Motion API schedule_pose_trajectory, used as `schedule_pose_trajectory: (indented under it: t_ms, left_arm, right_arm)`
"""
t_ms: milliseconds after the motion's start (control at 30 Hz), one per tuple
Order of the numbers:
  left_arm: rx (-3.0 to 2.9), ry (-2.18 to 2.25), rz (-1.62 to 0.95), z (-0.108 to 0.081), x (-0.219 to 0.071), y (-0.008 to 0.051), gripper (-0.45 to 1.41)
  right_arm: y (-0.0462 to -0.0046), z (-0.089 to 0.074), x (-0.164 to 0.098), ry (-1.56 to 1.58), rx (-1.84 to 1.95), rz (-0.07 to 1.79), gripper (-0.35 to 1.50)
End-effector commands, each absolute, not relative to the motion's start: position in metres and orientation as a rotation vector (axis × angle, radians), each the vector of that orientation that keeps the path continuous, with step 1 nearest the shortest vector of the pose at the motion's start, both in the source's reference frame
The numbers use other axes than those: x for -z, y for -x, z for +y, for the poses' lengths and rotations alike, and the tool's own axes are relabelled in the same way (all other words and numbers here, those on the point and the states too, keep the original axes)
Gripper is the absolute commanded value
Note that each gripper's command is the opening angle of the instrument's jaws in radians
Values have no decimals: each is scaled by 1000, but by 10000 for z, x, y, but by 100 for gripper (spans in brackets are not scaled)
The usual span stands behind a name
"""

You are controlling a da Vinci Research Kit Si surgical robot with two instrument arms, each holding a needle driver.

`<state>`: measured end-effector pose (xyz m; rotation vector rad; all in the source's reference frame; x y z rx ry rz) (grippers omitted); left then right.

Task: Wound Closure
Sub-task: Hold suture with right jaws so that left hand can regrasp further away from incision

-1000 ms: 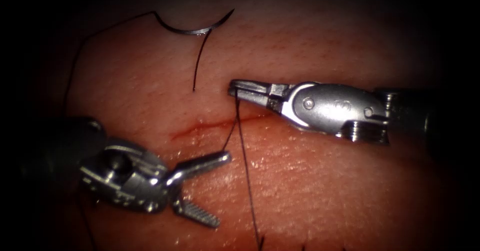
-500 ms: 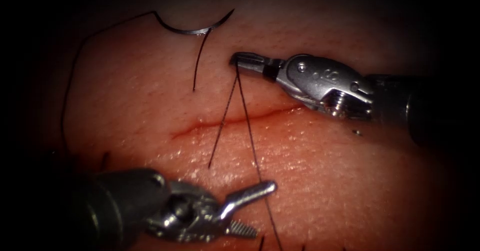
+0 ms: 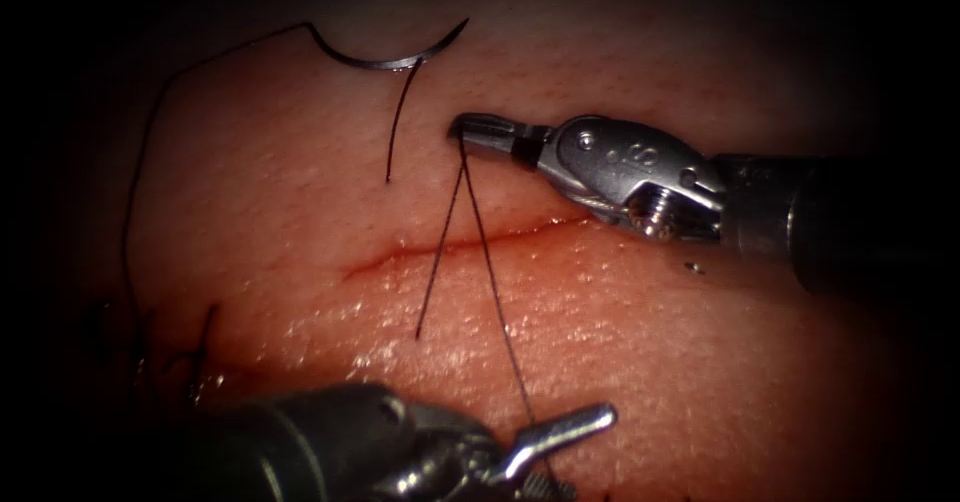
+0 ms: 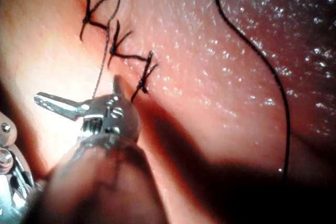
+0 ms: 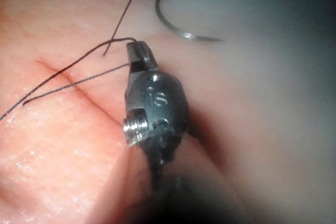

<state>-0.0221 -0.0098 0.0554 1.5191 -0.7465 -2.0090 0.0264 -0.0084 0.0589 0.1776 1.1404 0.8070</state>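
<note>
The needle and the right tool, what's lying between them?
In the endoscope view, a loose cut end of thread lies on bare tissue between the needle and the right tool, which holds the thread.

Tissue [image 3: 700, 362] w/ cut [image 3: 450, 245]; needle [image 3: 385, 57] lies free on top, thread [image 3: 135, 192] trailing

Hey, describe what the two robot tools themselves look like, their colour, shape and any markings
Both are shiny silver metal with slim, tapered jaws on dark shafts. The right tool has a rounded wrist housing with stamped characters, a round pin and a ribbed pulley. The left tool shows one smooth jaw, one toothed jaw and a screw.
</note>
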Motion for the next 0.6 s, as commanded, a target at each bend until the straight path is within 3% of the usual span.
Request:
schedule_pose_trajectory:
  t_ms: [33, 300, 400, 433, 467, 500, 600]
  left_arm:
    - [2005, -1521, -746, -99, -554, 226, 76]
    - [1999, -1522, -754, -107, -552, 218, 74]
    - [2000, -1516, -758, -110, -554, 222, 61]
    - [2000, -1514, -760, -111, -554, 224, 46]
    - [1996, -1509, -769, -112, -555, 225, -30]
    - [1987, -1496, -762, -112, -556, 225, -45]
    - [1965, -1472, -733, -110, -555, 217, -45]
  right_arm:
    - [-271, -78, -594, -176, -805, 1143, -35]
    - [-270, -77, -595, -181, -817, 1142, -35]
    - [-271, -77, -595, -182, -816, 1139, -35]
    - [-271, -77, -595, -182, -816, 1139, -35]
    - [-271, -77, -595, -182, -816, 1139, -35]
    - [-271, -77, -595, -182, -816, 1139, -35]
    - [-271, -78, -595, -182, -816, 1139, -35]
